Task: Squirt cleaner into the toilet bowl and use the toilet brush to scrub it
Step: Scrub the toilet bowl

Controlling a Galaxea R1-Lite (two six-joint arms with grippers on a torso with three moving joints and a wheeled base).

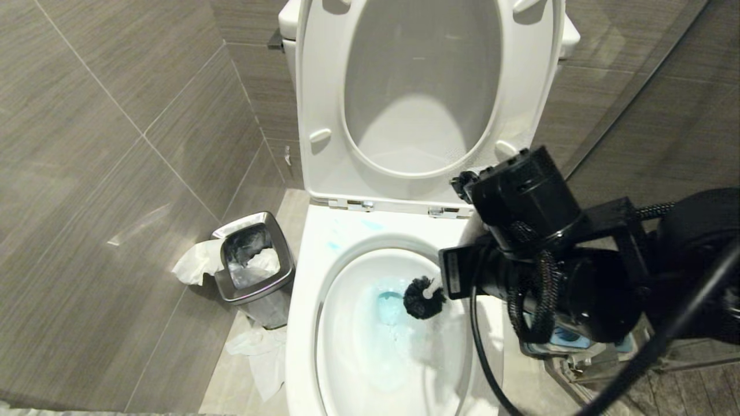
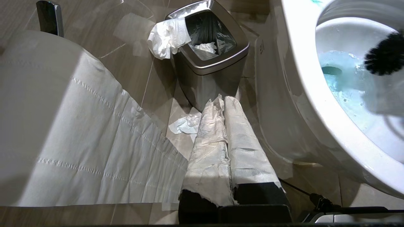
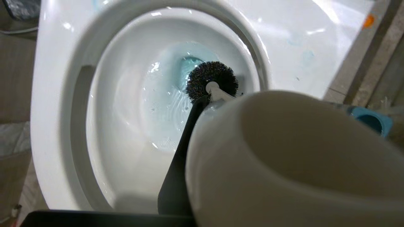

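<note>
The long white-handled, black-bristled toilet brush (image 3: 210, 82) is pinched by the right end effector (image 3: 202, 164), its head held ahead over blue-tinted water in the glossy white toilet bowl (image 3: 56, 94).

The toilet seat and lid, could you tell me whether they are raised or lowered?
Raised: the seat and lid stand upright behind the open toilet bowl.

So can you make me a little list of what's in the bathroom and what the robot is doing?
place: tiled bathroom
toilet bowl: seat and lid up, pale blue water inside
cleaner: blue tint in the water, smears on the back rim
toilet brush: black head down in the bowl by the water
right gripper: holding the brush handle
left gripper: shut, wrapped in paper, low beside the toilet
waste bin: left of the toilet, paper inside and around it
</note>
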